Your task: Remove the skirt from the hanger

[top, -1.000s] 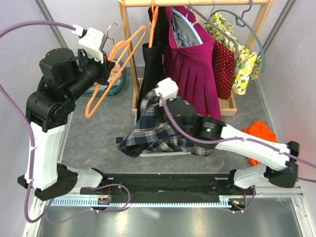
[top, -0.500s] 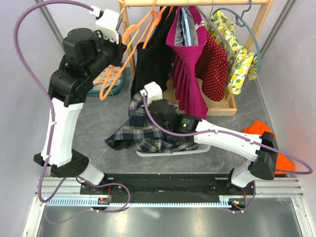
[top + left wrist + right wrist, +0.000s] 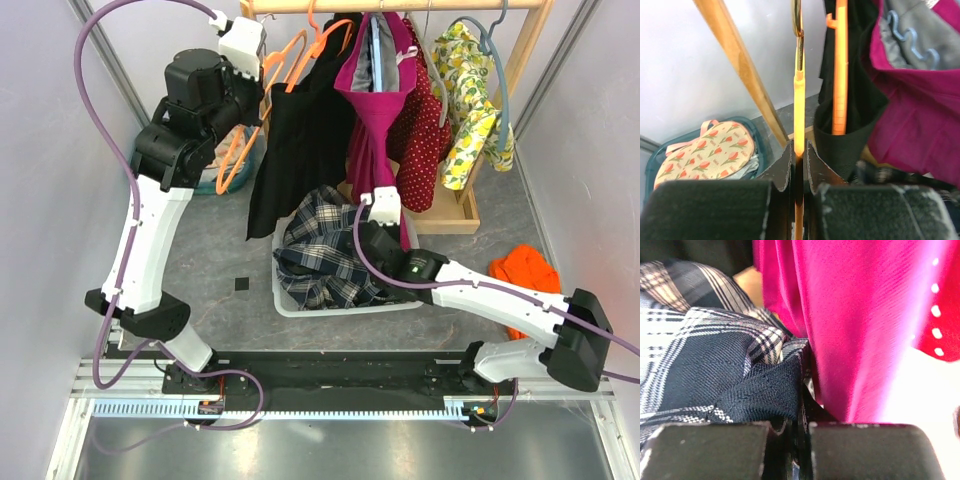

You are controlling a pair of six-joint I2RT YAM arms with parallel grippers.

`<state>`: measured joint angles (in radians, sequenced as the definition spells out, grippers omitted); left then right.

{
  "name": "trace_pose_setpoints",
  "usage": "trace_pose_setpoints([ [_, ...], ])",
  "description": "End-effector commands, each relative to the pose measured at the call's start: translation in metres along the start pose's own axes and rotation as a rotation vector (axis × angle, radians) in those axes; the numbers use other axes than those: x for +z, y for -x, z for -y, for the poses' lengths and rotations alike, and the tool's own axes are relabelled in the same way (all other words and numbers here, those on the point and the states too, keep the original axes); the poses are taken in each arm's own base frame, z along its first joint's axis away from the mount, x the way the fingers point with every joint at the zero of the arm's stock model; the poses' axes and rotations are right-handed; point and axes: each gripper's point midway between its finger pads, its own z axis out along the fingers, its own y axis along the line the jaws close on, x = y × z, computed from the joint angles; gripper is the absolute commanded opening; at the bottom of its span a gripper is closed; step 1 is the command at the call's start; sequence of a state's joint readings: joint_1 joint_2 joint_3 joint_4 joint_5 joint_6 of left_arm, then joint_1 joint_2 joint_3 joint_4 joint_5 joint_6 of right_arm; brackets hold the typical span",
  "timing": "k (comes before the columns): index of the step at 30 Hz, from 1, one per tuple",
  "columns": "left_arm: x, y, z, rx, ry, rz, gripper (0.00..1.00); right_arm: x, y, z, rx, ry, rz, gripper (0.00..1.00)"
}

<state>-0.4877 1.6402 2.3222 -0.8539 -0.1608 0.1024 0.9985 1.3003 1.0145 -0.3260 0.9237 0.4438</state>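
Cloth of this kind is light and limp, so you should expect the plaid skirt (image 3: 325, 258) to fold, sag and follow wherever one pinch takes it, not to keep any shape. It lies crumpled in the white tray (image 3: 283, 300) on the table, just below the hanging magenta garment (image 3: 372, 150), and no part of it is on the orange hanger (image 3: 799, 100). Your right gripper (image 3: 801, 407) is clenched on a thick dark fold of the skirt, and the magenta cloth touches it on one side. I think a doubled fold or the waistband is the best place to hold, because a single layer can slip out and the weave may stretch. Your left gripper (image 3: 799, 156) is closed tight on the bare hanger, up near the wooden rail (image 3: 285, 5). The hanger looks stiff, thin and smooth, so I judge it can twist between the jaws; a hold close under the hook is safer.
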Motion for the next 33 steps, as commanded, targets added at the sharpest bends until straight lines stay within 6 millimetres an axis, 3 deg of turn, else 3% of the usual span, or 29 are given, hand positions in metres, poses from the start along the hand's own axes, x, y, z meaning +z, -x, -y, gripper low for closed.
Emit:
trace_pose_setpoints([
  [1, 0.002, 0.026, -0.022, -0.015, 0.084, 0.097, 0.02, 0.008, -0.033, 0.021, -0.006, -0.132, -0.045, 0.00],
  [6, 0.017, 0.040, -0.030, -0.022, 0.107, 0.135, 0.02, 0.023, -0.089, 0.033, -0.069, -0.314, -0.174, 0.00],
  [12, 0.039, 0.051, -0.024, -0.027, 0.088, 0.183, 0.02, 0.017, -0.122, 0.041, -0.060, -0.358, -0.229, 0.00],
  [20, 0.075, 0.044, -0.037, -0.036, 0.140, 0.186, 0.02, -0.013, -0.117, 0.040, 0.094, -0.204, -0.186, 0.00],
  [22, 0.079, 0.045, -0.041, -0.036, 0.149, 0.194, 0.02, -0.023, -0.107, 0.032, 0.145, -0.135, -0.155, 0.00],
  [33, 0.114, 0.010, -0.045, -0.023, 0.183, 0.110, 0.02, -0.059, -0.081, 0.014, 0.241, 0.046, -0.091, 0.00],
])
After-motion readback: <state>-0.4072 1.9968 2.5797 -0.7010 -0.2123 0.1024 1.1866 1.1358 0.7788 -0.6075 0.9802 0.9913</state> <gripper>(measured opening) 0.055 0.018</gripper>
